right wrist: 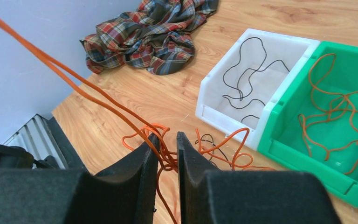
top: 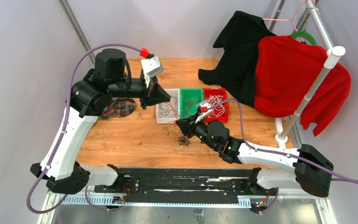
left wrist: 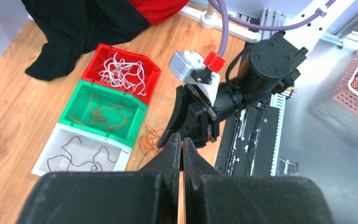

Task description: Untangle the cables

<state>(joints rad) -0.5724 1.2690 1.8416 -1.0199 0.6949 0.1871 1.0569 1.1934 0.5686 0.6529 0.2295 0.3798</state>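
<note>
Your R gripper (right wrist: 168, 135) sits low over the wood table (right wrist: 168, 88), just in front of the bins. Its jaws are drawn close w/ a slim gap left. Orange cable (right wrist: 168, 161) strands run thru that gap, against the pad on the left of the wrist view, but you can't tell if they're truly pinched. One orange strand runs straight from the gap up & off that view's top-left corner. By the tips lies the loose tangle (top: 182, 138), black + orange wires heaped on the table just in front of the white bin (right wrist: 219, 119). Your L gripper (left wrist: 182, 138) is fully closed, pads together, an orange cable strand held btwn them. It hangs above the table by the white bin's left side, pointing toward the R arm. The white bin holds a black cable (right wrist: 249, 70), the green bin (right wrist: 298, 154) next to it holds orange-brown cables (right wrist: 335, 107), and the red bin (left wrist: 107, 49) at the end holds white cables (left wrist: 121, 72). The 3 bins touch side by side. A plaid cloth (right wrist: 154, 37) lies on the table left of the bins. A black garment (top: 242, 56) & a red garment (top: 293, 74) hang at the far-right rack.
</note>
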